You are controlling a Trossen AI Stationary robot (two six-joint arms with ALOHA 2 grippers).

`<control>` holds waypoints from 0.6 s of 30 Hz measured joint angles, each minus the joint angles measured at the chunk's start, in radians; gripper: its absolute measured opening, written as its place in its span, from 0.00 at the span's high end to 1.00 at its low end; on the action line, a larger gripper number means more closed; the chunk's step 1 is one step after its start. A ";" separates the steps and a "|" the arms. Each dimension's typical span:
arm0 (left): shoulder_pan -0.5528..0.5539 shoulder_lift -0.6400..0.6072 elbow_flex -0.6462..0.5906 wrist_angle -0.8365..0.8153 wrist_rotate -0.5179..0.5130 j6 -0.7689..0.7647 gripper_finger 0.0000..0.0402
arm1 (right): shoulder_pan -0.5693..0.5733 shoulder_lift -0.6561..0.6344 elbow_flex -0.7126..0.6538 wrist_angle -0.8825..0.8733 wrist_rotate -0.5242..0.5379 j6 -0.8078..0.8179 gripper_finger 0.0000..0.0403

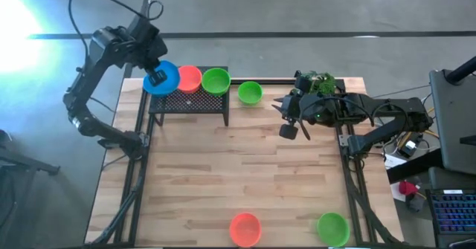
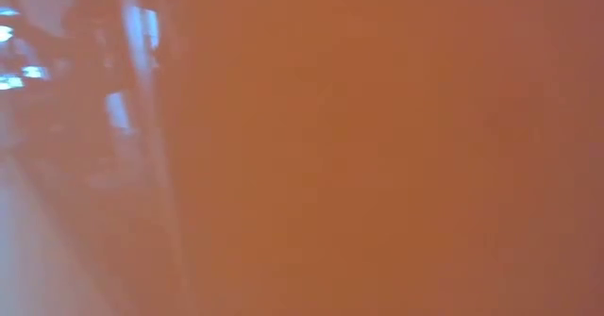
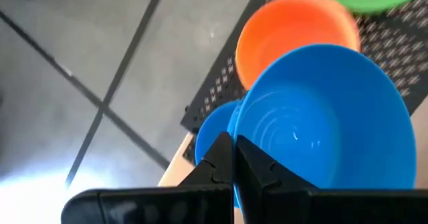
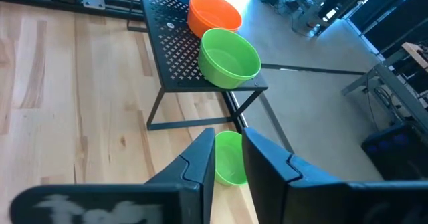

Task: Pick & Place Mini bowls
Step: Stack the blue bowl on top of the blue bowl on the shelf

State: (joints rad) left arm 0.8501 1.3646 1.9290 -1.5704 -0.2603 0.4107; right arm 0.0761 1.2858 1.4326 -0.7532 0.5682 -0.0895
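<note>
The blue bowl (image 1: 162, 77) is up at the left end of the black mesh stand (image 1: 190, 102), pinched by its rim in the left gripper (image 3: 233, 158), whose fingers are shut tight on the edge; a second blue bowl (image 3: 212, 134) seems to sit just beneath it, though I can't be sure. Beside it on the stand sit an orange bowl (image 1: 189, 78) and a green bowl (image 1: 215, 79). Another green bowl (image 1: 250, 93) rests on the table just right of the stand, and the right gripper (image 1: 297, 123) hovers near it, fingers partly apart and holding nothing. Two more bowls, one orange (image 1: 245, 227) and one green (image 1: 332, 227), wait at the table's near edge. It looks like the blue one is being set down: next the left fingers should open, while the right arm drops onto the loose green bowl's rim.
</note>
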 joint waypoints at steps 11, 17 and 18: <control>0.063 -0.009 -0.104 -0.001 -0.083 -0.059 1.00 | 0.000 0.000 0.000 0.002 0.000 0.000 0.81; 0.106 -0.008 -0.132 0.023 -0.083 -0.110 1.00 | 0.000 0.000 0.000 0.002 0.000 -0.005 0.80; 0.113 -0.008 -0.138 0.028 -0.083 -0.128 1.00 | 0.000 0.000 0.000 0.003 0.000 -0.012 0.81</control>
State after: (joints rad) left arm 0.9627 1.3563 1.7908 -1.5421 -0.3431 0.2830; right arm 0.0761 1.2858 1.4326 -0.7506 0.5686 -0.1018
